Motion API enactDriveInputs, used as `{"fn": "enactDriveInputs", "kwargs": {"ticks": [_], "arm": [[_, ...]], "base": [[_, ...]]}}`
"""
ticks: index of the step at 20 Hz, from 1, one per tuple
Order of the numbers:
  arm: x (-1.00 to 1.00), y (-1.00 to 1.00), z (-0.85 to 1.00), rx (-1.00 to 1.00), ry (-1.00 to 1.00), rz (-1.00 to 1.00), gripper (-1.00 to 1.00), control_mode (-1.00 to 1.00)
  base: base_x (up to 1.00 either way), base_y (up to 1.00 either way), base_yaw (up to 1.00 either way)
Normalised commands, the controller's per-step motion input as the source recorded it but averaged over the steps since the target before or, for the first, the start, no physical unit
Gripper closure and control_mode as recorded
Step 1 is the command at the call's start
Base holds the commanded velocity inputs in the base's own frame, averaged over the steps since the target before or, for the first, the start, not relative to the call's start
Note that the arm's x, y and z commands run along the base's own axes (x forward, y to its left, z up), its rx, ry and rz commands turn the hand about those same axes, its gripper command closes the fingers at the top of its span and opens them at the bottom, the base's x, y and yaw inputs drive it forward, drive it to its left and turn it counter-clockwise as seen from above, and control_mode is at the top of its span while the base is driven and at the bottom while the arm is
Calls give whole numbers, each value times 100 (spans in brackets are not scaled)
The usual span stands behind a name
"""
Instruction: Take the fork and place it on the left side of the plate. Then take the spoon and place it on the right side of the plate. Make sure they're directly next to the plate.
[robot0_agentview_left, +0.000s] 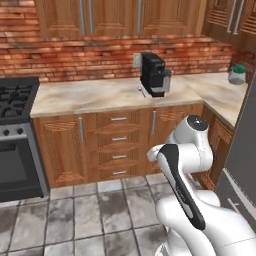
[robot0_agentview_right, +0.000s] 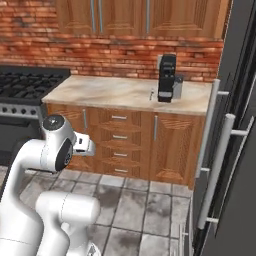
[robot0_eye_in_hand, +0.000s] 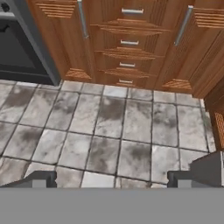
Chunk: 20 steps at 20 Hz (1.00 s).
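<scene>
While fingers (robot0_eye_in_hand: 111, 179) gape, drawers (robot0_eye_in_hand: 127, 43) closed

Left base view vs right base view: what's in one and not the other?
Left only: a green-lidded jar on the corner run of the counter, and the oven door under the stove.
Right only: the long grey handles of the tall fridge at the counter's end.
Both: the black coffee machine, the drawer stack, the brick wall, and the tiled floor.
</scene>
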Motion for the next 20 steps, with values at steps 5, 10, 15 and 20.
{"fn": "enactDriveInputs", "kwargs": {"ticks": [5, 10, 15, 20], "arm": [[0, 0, 0, 0, 0, 0, -100, 100], [0, 0, 0, 0, 0, 0, -100, 100], [0, 0, 0, 0, 0, 0, -100, 100], [0, 0, 0, 0, 0, 0, -100, 100]], "base": [[100, 0, -1], [100, 0, -2], [100, 0, -5], [100, 0, -6]]}}
